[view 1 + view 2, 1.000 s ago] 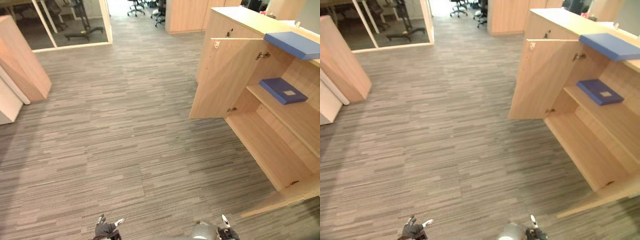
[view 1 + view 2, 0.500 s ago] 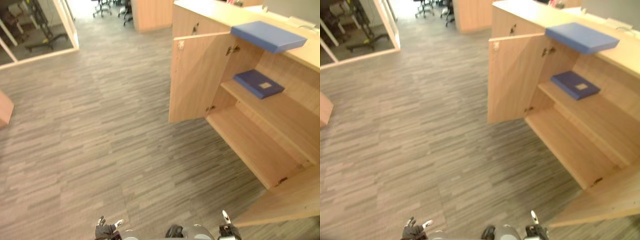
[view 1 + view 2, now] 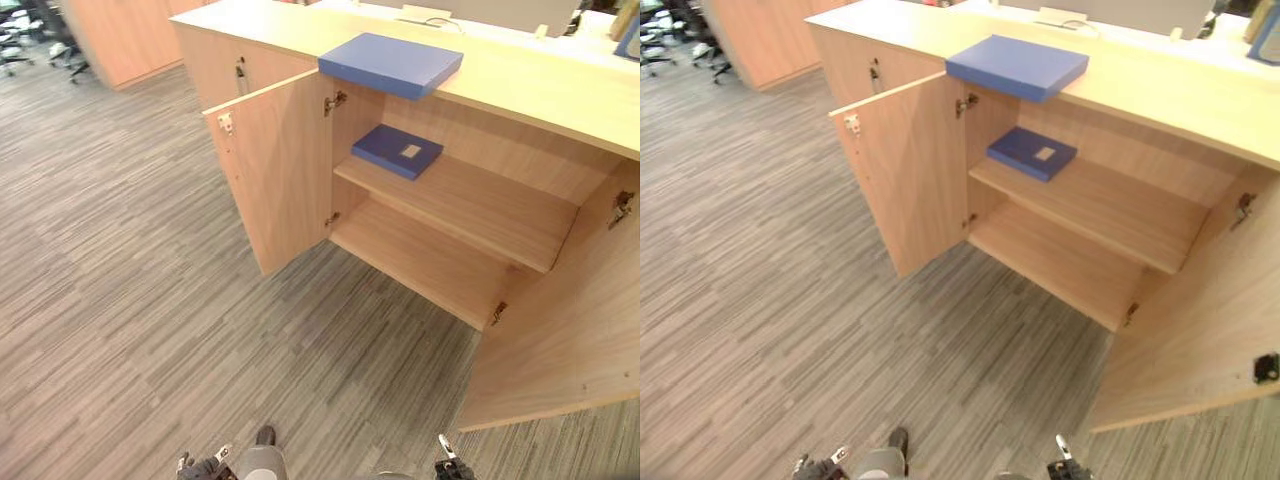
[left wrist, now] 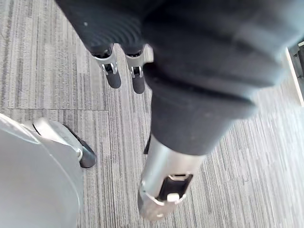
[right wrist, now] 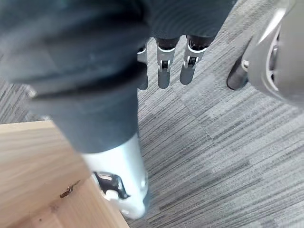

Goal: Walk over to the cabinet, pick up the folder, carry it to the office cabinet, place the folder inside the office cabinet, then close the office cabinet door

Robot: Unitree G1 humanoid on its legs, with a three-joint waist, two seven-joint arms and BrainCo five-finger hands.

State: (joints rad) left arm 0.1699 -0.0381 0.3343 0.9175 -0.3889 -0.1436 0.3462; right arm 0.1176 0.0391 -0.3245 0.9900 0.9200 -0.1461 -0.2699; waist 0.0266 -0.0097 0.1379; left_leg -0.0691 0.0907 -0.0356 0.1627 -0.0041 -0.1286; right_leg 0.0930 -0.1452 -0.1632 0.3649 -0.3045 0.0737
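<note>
Eye views: cabinet [image 3: 500, 150] stands with two doors swung wide, left door [image 3: 272, 170] and right door [image 3: 560, 340], so both shelves lie within reach. Folders, two: one folder [image 3: 392, 63] on the worktop [image 3: 530, 85], overhanging its front edge, probably the easier grip; a second folder [image 3: 397, 150] flat on the upper shelf [image 3: 470, 205]. Left wrist view: left hand [image 4: 113, 76] hangs over the floor [image 4: 47, 57], fingers straight, empty. Right wrist view: right hand [image 5: 163, 71] likewise slack and empty, near the right door's lower corner; arms lowered for walking, I judge.
</note>
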